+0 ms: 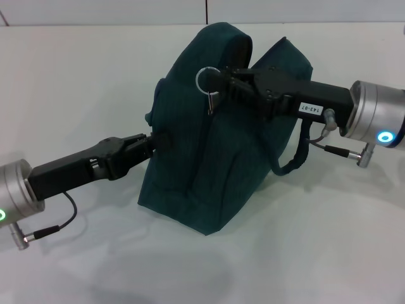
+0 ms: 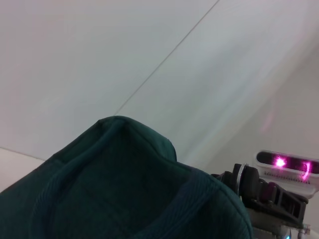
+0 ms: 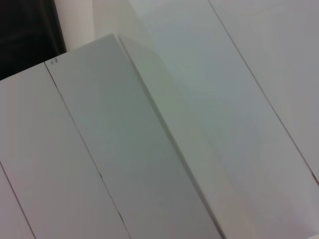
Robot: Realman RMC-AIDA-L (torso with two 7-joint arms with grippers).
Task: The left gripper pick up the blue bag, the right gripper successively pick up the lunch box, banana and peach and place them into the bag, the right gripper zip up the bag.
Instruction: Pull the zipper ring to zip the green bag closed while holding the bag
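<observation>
- The blue bag [image 1: 209, 158] stands mid-bench, top still partly open; lunch box, banana and peach are nowhere visible, presumably packed inside.
- The right gripper [image 1: 223, 85] is clamped on the zipper ring pull [image 1: 207, 80] at the bag's top; zipping looks only partway done.
- The left gripper [image 1: 153, 143] pinches the bag's left side.

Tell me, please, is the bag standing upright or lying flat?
Upright. The bag stands on its base on the table, handles on top, with the left gripper at its side and the right gripper at its zipper ring.
</observation>
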